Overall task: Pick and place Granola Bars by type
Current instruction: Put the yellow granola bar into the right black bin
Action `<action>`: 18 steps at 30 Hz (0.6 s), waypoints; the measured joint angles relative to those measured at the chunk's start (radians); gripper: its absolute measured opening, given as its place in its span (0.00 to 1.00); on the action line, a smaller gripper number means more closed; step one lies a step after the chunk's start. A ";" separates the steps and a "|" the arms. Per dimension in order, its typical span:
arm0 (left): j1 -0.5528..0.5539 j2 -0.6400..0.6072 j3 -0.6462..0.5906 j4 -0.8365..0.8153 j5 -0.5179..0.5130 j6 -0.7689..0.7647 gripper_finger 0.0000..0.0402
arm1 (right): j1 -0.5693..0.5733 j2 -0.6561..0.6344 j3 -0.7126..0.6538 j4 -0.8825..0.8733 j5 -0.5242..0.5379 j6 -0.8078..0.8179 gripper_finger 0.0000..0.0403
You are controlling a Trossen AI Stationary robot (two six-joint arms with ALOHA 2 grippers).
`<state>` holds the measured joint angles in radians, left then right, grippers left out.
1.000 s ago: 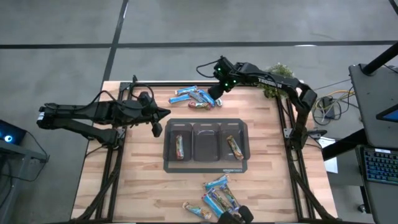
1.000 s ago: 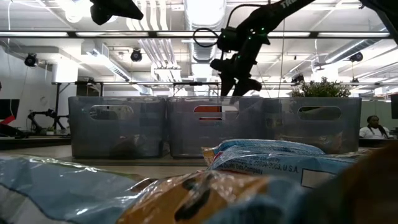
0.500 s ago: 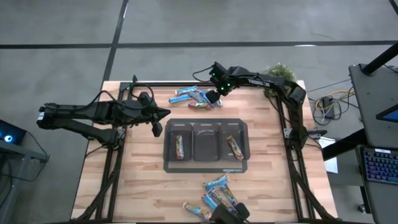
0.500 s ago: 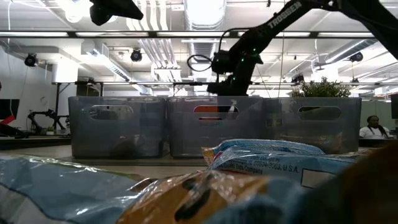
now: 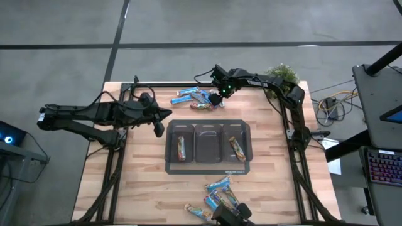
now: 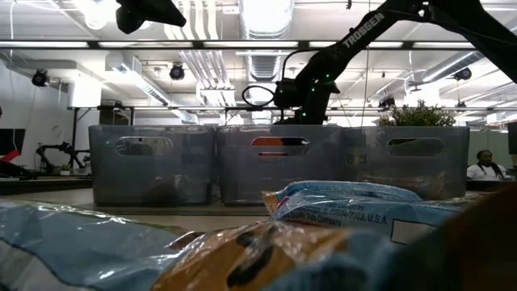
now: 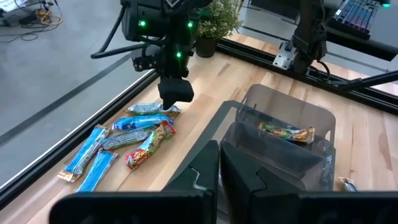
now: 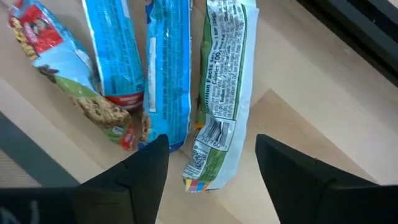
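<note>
While the left gripper [image 5: 158,129] waits shut beside the tray [image 5: 208,164], the right gripper [image 8: 208,165] hangs low over the far cluster of Granola Bars [image 5: 196,98], fingers spread wide, straddling a green-backed bar [image 8: 224,81]. One bar lies in each outer tray compartment; another cluster [image 5: 217,199] sits at the near edge.

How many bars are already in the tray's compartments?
2. One bar lies in the left compartment of the tray, one bar in the right. The middle compartment looks empty, though its dark floor could hide something.
</note>
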<state>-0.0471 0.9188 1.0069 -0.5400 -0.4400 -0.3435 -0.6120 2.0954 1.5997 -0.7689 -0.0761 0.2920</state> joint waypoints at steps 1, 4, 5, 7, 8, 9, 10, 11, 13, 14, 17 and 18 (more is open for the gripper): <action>0.000 0.000 0.000 0.000 0.000 0.000 0.00 | 0.000 0.001 0.000 0.001 0.000 -0.004 0.57; 0.000 0.000 0.000 0.000 -0.002 -0.001 0.00 | -0.003 0.002 0.000 0.002 0.000 -0.015 0.57; 0.000 0.000 0.000 0.000 -0.005 -0.001 0.00 | -0.004 0.004 0.000 0.002 0.000 -0.016 0.57; 0.000 0.000 0.000 0.000 -0.006 -0.002 0.00 | -0.005 0.011 0.000 0.003 -0.001 -0.020 0.57; 0.000 0.000 0.000 0.000 -0.007 -0.001 0.00 | -0.007 0.015 0.000 0.002 0.000 -0.025 0.57; 0.000 0.000 0.000 0.000 -0.007 -0.001 0.00 | -0.007 0.018 0.000 0.003 -0.001 -0.027 0.57; 0.000 0.000 0.000 0.000 -0.007 -0.001 0.00 | -0.007 0.023 0.000 0.003 -0.001 -0.027 0.57; 0.000 0.000 0.000 0.000 -0.007 -0.001 0.00 | -0.007 0.028 0.000 0.005 -0.001 -0.026 0.57; 0.000 0.000 0.000 0.000 -0.007 -0.001 0.00 | -0.007 0.036 0.000 0.003 -0.003 -0.026 0.56; 0.000 0.000 0.000 0.000 -0.007 -0.001 0.00 | -0.006 0.039 0.000 0.003 -0.003 -0.026 0.56; 0.000 0.000 0.000 0.000 -0.007 -0.001 0.00 | -0.006 0.046 0.000 0.008 -0.004 -0.026 0.56; 0.000 0.000 0.000 0.000 -0.007 -0.001 0.00 | -0.006 0.049 0.000 0.008 -0.003 -0.025 0.56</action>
<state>-0.0471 0.9188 1.0069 -0.5400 -0.4473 -0.3447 -0.6182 2.1446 1.5997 -0.7609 -0.0795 0.2668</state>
